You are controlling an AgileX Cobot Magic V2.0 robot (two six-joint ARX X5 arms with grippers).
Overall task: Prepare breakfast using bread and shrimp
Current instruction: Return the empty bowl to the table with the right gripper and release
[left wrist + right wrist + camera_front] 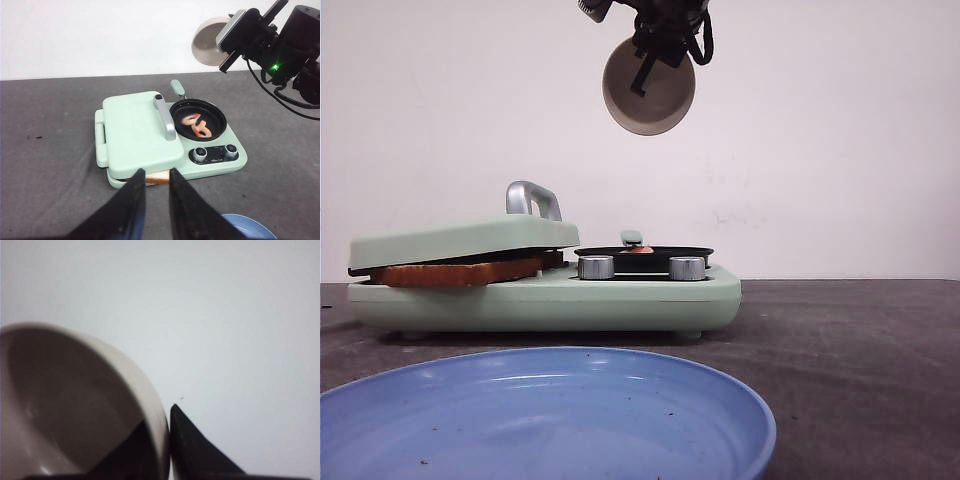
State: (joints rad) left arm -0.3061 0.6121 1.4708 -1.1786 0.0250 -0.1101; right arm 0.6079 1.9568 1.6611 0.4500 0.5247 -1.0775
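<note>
1. Overhead, the right gripper (655,50) has its jaws clamped on a tilted bowl (648,87).
2. Bread (455,272) sits under the cooker lid (460,240); shrimp (198,126) lie in the pan (198,119).
3. Left gripper (156,197) jaws are slightly parted, holding nothing.

bread (455,272): toasty golden-brown slice, lying flat, sandwiched under the mint lid, just the edge peeking out front | shrimp (198,126): couple of pinkish-orange curls, sitting in the little black pan next to the lid
</note>
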